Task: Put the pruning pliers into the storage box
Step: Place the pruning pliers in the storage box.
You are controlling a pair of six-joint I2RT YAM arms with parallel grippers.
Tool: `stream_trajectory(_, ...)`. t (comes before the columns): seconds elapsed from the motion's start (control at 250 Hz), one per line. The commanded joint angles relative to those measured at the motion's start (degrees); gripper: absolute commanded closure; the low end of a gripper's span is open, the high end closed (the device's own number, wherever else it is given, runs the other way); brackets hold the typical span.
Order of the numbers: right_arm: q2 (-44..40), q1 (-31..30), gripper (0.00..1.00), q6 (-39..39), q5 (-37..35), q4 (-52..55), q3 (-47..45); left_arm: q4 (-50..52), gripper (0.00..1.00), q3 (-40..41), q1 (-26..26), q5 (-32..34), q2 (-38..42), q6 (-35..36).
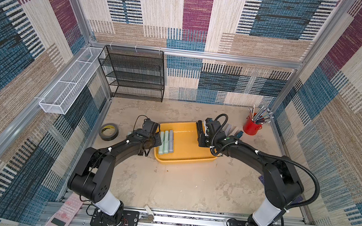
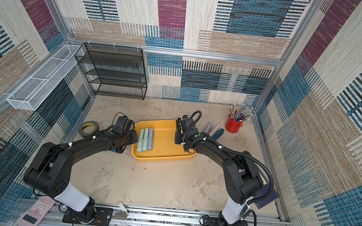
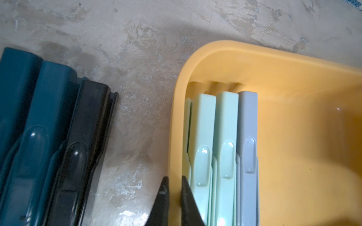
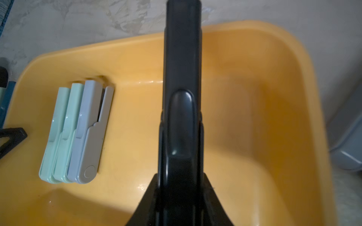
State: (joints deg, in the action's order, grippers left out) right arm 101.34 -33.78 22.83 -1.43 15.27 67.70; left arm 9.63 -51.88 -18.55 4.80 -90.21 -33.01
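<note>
The yellow storage box (image 1: pixel 185 147) (image 2: pixel 164 144) sits mid-table. Two pale green pruning pliers and a grey one (image 1: pixel 166 141) (image 4: pixel 78 133) lie side by side along its left wall. My left gripper (image 3: pixel 174 180) (image 1: pixel 158 141) is shut on that wall's rim (image 3: pixel 176 117), one finger inside and one outside. My right gripper (image 4: pixel 181 176) (image 1: pixel 202 135) is shut on a black pruning pliers (image 4: pixel 182 78), held over the box's right half. Teal and black pliers (image 3: pixel 49 127) lie on the table left of the box. Grey, cream and teal ones (image 2: pixel 214 130) lie to its right.
A black tape roll (image 1: pixel 109 131) lies left of my left arm. A red cup of pens (image 1: pixel 252 126) stands at the back right. A black mesh rack (image 1: pixel 133 74) and a white wire basket (image 1: pixel 68 83) line the back left.
</note>
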Motion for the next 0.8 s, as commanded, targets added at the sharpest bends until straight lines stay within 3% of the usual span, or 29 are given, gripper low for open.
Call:
stream_trajectory(0.0,3.11,-2.58,0.75,2.69,1.76,-4.74,2.6,-0.31,0.89,0.46,-0.2,0.92,0.18,-1.11)
stream_trajectory(0.312,11.24,-7.07,0.74,4.76,4.08,-6.05,6.14,-2.16,0.89,1.79,-0.7,1.27,0.13,-1.1)
stream_trajectory(0.796,16.44,-9.05,0.69,7.64,5.78,-8.28,7.76,-2.49,0.89,3.24,-0.79,1.12,0.57,-0.47)
